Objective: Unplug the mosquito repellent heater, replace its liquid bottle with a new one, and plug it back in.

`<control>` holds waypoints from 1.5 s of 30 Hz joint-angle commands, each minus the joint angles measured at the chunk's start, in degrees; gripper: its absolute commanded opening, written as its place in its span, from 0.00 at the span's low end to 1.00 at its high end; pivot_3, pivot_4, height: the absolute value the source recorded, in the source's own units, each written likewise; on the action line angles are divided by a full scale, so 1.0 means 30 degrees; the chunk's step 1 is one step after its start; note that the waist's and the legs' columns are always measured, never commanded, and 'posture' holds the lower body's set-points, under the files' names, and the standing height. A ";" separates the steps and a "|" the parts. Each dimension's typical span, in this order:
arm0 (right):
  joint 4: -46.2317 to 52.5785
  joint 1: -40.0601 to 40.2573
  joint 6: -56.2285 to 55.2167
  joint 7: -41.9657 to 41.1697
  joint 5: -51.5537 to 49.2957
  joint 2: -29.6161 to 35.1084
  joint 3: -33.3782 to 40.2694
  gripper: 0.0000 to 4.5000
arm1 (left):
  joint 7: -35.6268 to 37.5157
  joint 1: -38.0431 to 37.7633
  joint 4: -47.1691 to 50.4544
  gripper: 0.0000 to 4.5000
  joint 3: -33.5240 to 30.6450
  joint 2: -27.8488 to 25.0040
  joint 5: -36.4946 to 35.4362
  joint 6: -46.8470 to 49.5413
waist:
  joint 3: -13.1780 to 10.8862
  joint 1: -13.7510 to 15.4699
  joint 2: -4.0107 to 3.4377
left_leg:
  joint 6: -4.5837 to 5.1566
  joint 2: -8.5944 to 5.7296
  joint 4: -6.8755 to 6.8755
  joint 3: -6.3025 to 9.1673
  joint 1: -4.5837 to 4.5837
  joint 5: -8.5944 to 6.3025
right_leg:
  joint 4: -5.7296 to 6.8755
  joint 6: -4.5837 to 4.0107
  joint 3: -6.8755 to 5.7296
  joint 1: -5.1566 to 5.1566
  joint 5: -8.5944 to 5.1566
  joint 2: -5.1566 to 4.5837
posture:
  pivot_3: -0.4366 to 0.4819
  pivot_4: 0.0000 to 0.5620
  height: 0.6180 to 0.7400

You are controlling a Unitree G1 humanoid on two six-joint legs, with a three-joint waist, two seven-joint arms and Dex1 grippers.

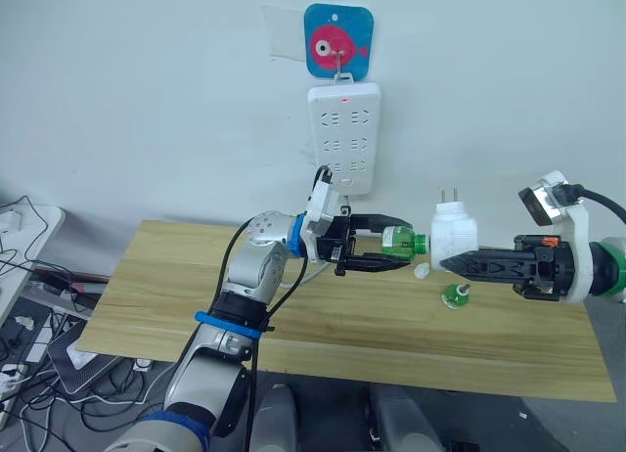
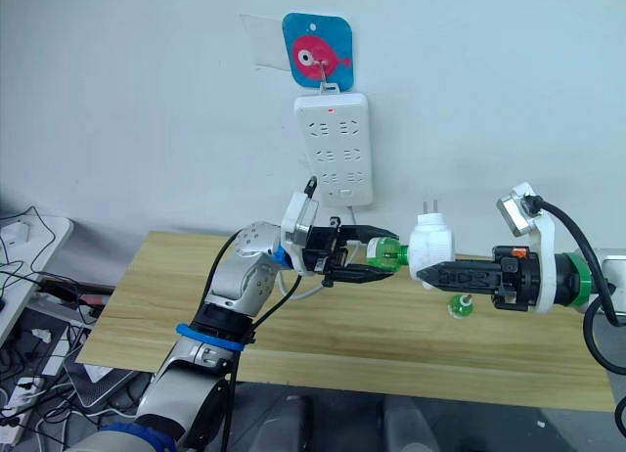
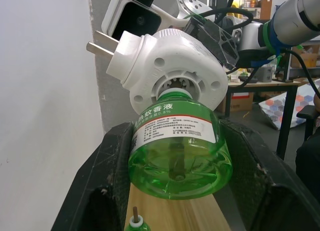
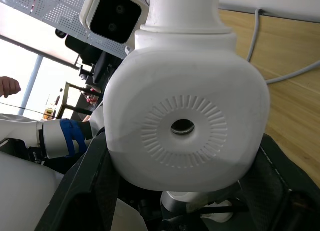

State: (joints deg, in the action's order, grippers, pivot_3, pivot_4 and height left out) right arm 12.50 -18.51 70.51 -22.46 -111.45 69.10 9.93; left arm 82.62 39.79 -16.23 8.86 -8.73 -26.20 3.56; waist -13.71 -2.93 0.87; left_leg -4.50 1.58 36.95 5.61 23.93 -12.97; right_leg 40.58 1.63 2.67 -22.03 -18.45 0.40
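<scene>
The white mosquito repellent heater [image 1: 453,235] hangs unplugged over the wooden table [image 1: 196,305], its two prongs pointing up. My right gripper [image 1: 450,259] is shut on it from the right. A green liquid bottle [image 1: 399,241] lies sideways in my left gripper [image 1: 405,243], which is shut on it. In the left wrist view the bottle [image 3: 177,151] has its neck at the round opening in the heater [image 3: 170,66]. A second small green bottle [image 1: 455,295] stands on the table below the heater. A white cap [image 1: 422,272] lies beside it.
The long white power strip [image 1: 343,139] hangs on the wall under a blue fish hook [image 1: 337,41], a red light showing at its top. Its cable runs down to the table. Cables and boxes crowd the floor at the left [image 1: 24,315].
</scene>
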 commanded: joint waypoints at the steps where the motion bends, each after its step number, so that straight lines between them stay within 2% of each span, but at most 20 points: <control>1: 0.0548 -0.0085 -0.0075 -0.0128 -0.0513 0.0249 0.0232 0.64 | -0.0331 0.0158 0.1057 0.50 -0.0015 0.0182 -0.0488 0.0355 | 0.0000 0.0003 0.0000 | 0.0000 0.0000 0.0000 0.0001 0.0000 0.0000 | -0.0001 0.0000 0.0000 0.0000 0.0000 0.0000 | 0.42 0.30 1.00; 23: 0.1475 -0.0829 -0.0432 0.0480 -0.0515 -0.0142 -0.1011 0.64 | -0.0135 -0.0346 0.1422 0.50 0.0832 0.0898 -0.0236 -0.0056 | 0.0001 -0.0007 -0.0002 | 0.0000 0.0001 0.0003 0.0002 -0.0001 0.0000 | 0.0004 0.0000 0.0000 0.0000 0.0000 0.0000 | 0.41 0.32 1.00; 35: 0.1963 -0.0979 -0.1147 0.2325 -0.0515 -0.0356 -0.1480 0.64 | -0.0324 -0.0533 0.1670 0.50 0.0743 0.1071 -0.0167 -0.0003 | 0.0001 -0.0009 -0.0002 | 0.0000 0.0002 0.0003 0.0005 -0.0001 0.0000 | 0.0007 -0.0001 -0.0002 0.0000 0.0000 0.0000 | 0.41 0.32 1.00; 45: 0.2215 -0.0950 -0.0604 0.1183 -0.0515 -0.0353 -0.1561 0.64 | 0.0292 -0.0618 0.2064 0.50 0.0753 0.1098 -0.0419 -0.0034 | 0.0001 0.0005 -0.0002 | 0.0000 0.0001 0.0003 0.0003 0.0001 0.0000 | 0.0007 -0.0001 -0.0001 -0.0001 0.0000 -0.0001 | 0.42 0.31 1.00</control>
State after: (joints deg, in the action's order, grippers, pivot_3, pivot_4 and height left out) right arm 15.93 -20.95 68.20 -16.69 -111.45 68.14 6.37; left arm 82.54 36.72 -13.99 8.36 -7.82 -25.94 4.25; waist -13.71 -2.91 0.86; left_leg -4.50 1.59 36.96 5.62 23.93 -12.97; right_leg 40.61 1.62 2.67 -22.03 -18.45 0.40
